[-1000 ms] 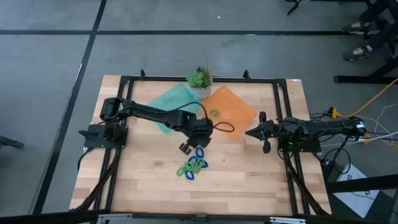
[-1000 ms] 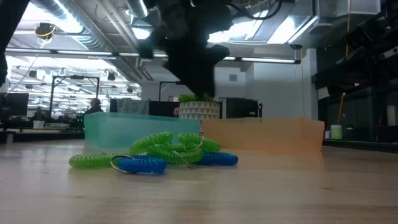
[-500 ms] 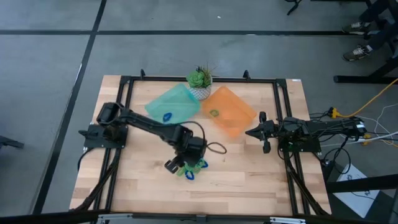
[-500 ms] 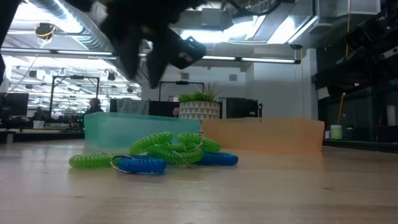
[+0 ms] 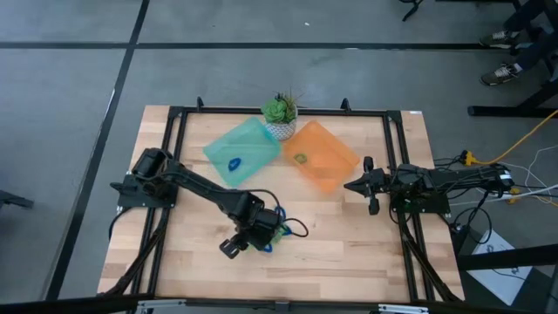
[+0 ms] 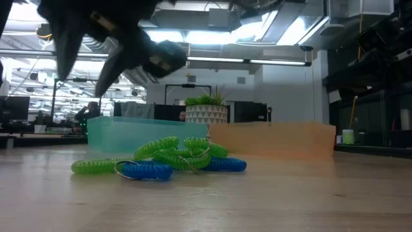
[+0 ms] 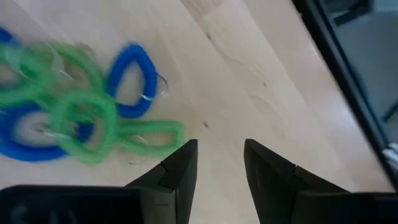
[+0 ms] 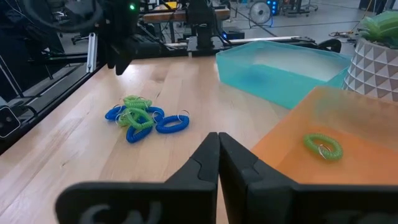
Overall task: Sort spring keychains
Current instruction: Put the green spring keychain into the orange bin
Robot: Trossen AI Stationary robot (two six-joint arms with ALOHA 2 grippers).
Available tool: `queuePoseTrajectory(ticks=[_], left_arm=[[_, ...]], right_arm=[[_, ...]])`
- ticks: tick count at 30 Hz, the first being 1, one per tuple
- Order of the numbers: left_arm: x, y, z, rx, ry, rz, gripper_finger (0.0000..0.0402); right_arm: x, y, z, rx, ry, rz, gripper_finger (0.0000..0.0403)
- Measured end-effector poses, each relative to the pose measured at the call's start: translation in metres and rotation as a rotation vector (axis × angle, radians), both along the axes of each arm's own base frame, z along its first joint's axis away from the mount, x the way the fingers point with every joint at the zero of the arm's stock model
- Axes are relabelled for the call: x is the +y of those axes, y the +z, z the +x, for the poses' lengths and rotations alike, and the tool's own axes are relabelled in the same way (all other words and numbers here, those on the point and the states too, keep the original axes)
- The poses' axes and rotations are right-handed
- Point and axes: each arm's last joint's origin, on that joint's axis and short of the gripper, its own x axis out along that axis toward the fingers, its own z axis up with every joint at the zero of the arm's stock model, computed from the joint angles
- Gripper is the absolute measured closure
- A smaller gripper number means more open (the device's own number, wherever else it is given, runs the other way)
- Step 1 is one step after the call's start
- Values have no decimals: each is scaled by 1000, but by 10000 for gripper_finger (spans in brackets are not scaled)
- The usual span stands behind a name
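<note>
A tangle of green and blue spring keychains (image 5: pixel 272 234) lies on the wood near the table's middle, also seen as the pile (image 6: pixel 161 161), (image 7: pixel 74 118), (image 8: pixel 140 118). My left gripper (image 5: pixel 230 249) hovers open above the table, just left and near of the pile, with bare wood between its fingers (image 7: pixel 217 155). In the low view the left gripper (image 6: pixel 87 67) hangs above and left of the pile. My right gripper (image 5: pixel 349 186) waits shut at the table's right (image 8: pixel 217 142). One blue keychain (image 5: pixel 234 163) lies in the teal tray, one green keychain (image 8: pixel 323 147) in the orange tray.
The teal tray (image 5: pixel 253 138) and the orange tray (image 5: pixel 336 161) sit side by side at the far middle, with a potted plant (image 5: pixel 281 110) behind them. A black frame rail (image 5: pixel 166 174) runs along the table's sides. Bare wood surrounds the pile on the near side.
My left gripper has swung from just far of the pile, over it, toward the table's near edge and left, and now hangs beside the pile's near-left side. The pile has kept its place and shape.
</note>
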Motion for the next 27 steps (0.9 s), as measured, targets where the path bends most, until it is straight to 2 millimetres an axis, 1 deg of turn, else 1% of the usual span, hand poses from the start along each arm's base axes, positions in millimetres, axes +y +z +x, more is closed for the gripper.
queuePoseTrajectory(ticks=[10,13,17,21,27], left_arm=[[11,-18,-7,117,156,-12,275],[12,-21,-6,126,182,-51,275],[13,-21,-2,88,206,-46,275],[15,-22,2,20,231,48,275],[16,-22,5,-40,204,91,274]], right_arm=[[0,0,0,0,0,0,395],[0,0,0,0,0,0,395],[0,0,0,0,0,0,395],[0,0,0,0,0,0,395],[0,0,0,0,0,0,395]])
